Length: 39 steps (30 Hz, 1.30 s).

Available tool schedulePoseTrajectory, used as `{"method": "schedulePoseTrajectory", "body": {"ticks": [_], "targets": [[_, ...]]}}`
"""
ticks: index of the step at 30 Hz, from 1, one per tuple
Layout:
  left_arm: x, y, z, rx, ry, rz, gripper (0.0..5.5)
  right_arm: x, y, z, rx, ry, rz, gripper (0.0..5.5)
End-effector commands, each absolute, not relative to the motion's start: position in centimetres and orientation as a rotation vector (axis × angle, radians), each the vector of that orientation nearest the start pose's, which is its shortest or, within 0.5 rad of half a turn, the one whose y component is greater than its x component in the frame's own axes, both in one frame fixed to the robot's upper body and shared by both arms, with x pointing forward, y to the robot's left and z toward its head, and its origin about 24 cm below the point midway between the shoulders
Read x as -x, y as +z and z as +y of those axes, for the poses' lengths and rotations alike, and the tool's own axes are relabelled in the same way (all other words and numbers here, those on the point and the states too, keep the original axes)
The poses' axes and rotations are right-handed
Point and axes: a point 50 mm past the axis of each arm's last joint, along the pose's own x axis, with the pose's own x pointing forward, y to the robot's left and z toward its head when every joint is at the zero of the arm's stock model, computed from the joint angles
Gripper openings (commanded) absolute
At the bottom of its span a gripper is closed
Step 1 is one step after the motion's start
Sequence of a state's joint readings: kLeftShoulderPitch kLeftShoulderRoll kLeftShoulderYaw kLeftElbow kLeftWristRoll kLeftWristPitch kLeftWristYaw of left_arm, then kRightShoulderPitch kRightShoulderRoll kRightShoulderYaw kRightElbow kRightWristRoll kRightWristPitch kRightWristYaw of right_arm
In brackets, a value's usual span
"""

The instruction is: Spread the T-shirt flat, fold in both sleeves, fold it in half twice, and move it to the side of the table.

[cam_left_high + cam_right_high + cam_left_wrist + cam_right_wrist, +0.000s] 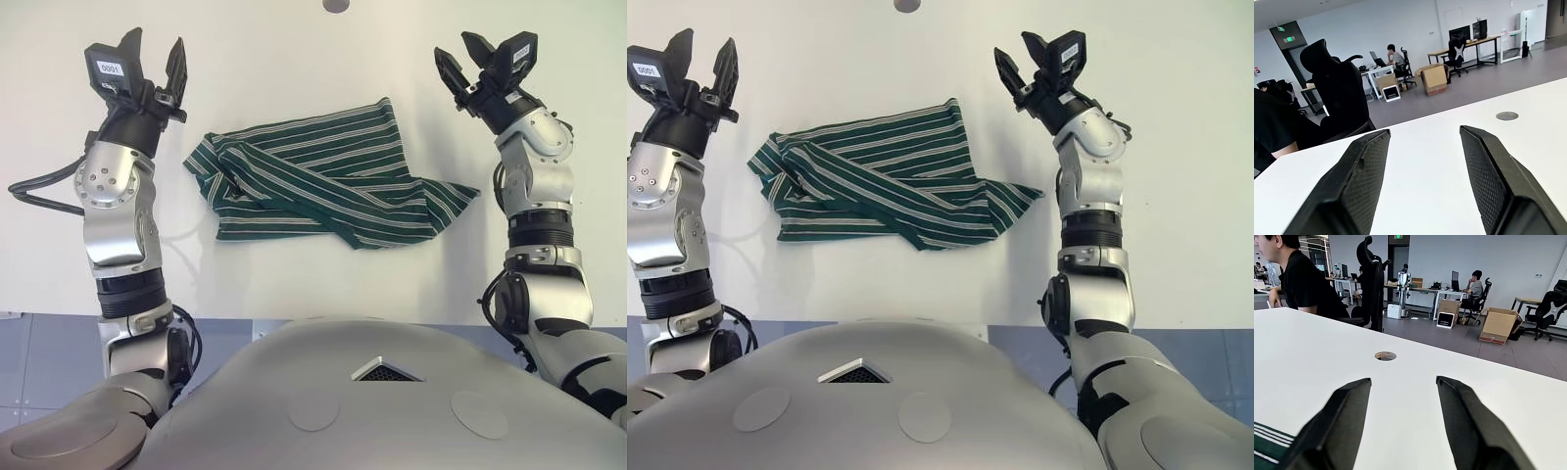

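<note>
A dark green T-shirt (323, 181) with thin white stripes lies crumpled and partly folded over itself near the middle of a white worktop (294, 284). One corner trails out toward the robot's right. The left end effector (155, 44) is held just off the shirt's left side, its two fingers spread apart and holding nothing. The right end effector (468, 54) is beside the shirt's right side, fingers likewise apart and empty. A round cable hole (336, 5) sits beyond the shirt.
</note>
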State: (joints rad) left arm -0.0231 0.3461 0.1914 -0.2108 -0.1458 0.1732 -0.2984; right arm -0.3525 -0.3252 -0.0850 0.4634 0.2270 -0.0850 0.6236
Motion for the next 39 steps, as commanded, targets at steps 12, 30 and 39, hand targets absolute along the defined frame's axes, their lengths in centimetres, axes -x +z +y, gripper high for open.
{"method": "schedulePoseTrajectory", "body": {"ticks": [12,30,39], "targets": [[-24.4,10.4,23.4,-0.258,-0.219,-0.037,2.60,-28.9,9.5,-21.3,0.215,0.889,0.083,2.49],[-21.9,8.8,24.0,-0.324,-0.272,0.070,2.64,-18.9,6.8,-20.6,0.753,1.607,0.442,1.27],[-22.1,9.2,26.1,-0.432,-0.371,0.118,2.64,-20.7,9.1,-21.2,0.607,1.563,0.409,0.02]]}}
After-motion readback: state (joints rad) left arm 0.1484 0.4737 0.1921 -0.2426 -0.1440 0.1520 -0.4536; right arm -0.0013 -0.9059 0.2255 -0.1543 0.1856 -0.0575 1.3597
